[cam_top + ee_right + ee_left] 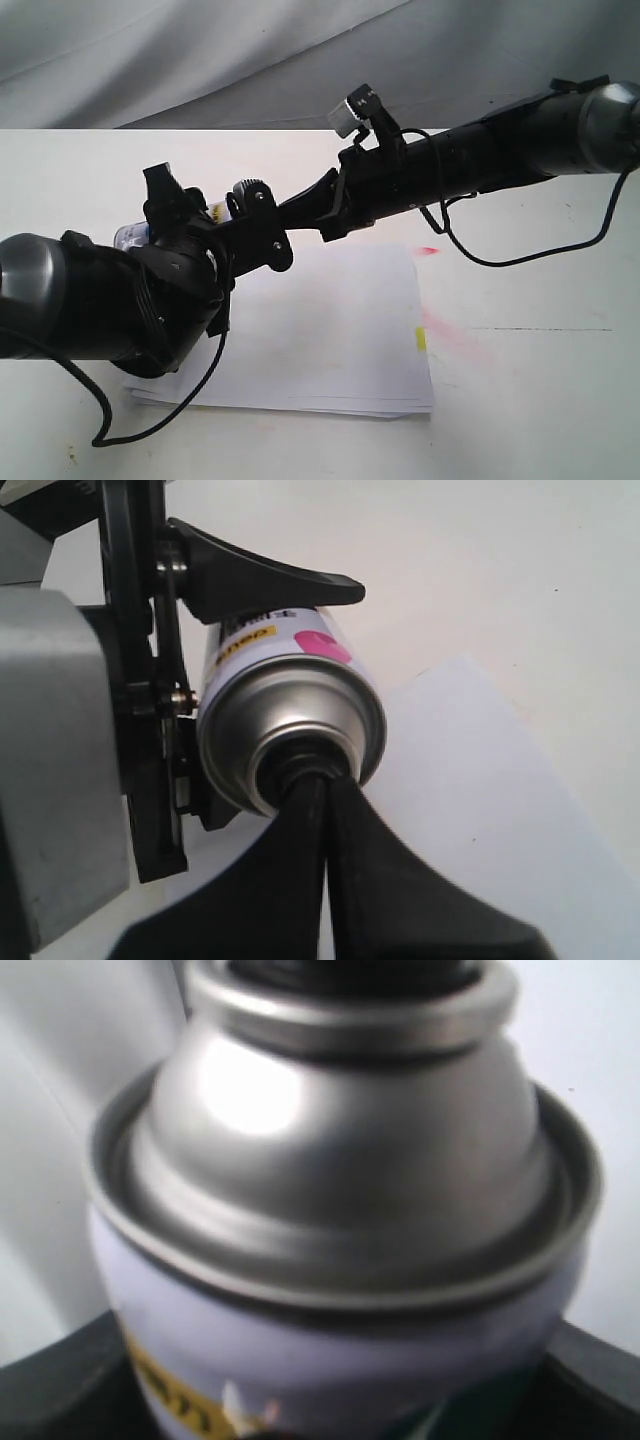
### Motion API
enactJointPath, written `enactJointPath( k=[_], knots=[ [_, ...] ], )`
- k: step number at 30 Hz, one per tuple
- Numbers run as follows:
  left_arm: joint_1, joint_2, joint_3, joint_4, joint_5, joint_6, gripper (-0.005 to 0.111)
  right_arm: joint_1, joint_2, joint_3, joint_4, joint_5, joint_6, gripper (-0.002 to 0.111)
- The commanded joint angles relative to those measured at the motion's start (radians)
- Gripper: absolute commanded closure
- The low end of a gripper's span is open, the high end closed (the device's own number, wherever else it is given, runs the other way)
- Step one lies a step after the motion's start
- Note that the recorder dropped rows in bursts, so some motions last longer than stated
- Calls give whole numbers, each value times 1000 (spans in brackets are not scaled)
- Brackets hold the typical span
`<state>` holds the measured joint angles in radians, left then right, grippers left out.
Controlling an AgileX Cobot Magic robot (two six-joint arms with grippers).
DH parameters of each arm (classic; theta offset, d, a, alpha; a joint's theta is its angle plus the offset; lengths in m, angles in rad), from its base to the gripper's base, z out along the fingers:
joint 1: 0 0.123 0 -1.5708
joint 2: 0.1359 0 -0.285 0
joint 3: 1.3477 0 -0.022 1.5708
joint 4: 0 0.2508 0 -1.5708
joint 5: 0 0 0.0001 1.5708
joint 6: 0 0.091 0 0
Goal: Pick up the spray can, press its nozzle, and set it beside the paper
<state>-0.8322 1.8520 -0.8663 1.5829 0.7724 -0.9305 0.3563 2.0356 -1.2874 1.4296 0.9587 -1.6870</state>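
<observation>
A small silver metal spray can with a light label is held lying sideways in the air above the white table, near the far left corner of a thin stack of plain white paper. Its body is clamped by the black left gripper. The black right gripper, its fingers pressed together with no gap, is set tip-first against the black nozzle, which is mostly covered.

Bare tabletop is seen to the right of the paper, beyond the edge that bears a small yellow tab, and along the near edge. Pink stains mark that bare area. The paper's far left part is crossed by the left arm. A grey cloth backdrop is hung behind the table's far edge.

Counted: one can, one paper stack, one tab, two grippers, two stains.
</observation>
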Motion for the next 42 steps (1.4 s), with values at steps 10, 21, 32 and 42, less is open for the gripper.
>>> enactJointPath(
  k=[10,21,32,42],
  knots=[
    [-10,-13,-9,67,-18,-11,107,44,20,-7,28,13,-11,108],
    [-10,-13,-9,67,-18,-11,107,44,20,-7,28,13,-11,108],
    [-10,-13,-9,67,-16,-11,107,24,14,-7,22,15,-11,108],
    [-10,-13,-9,67,-10,-11,107,-107,-29,-7,-74,127,21,108]
  ],
)
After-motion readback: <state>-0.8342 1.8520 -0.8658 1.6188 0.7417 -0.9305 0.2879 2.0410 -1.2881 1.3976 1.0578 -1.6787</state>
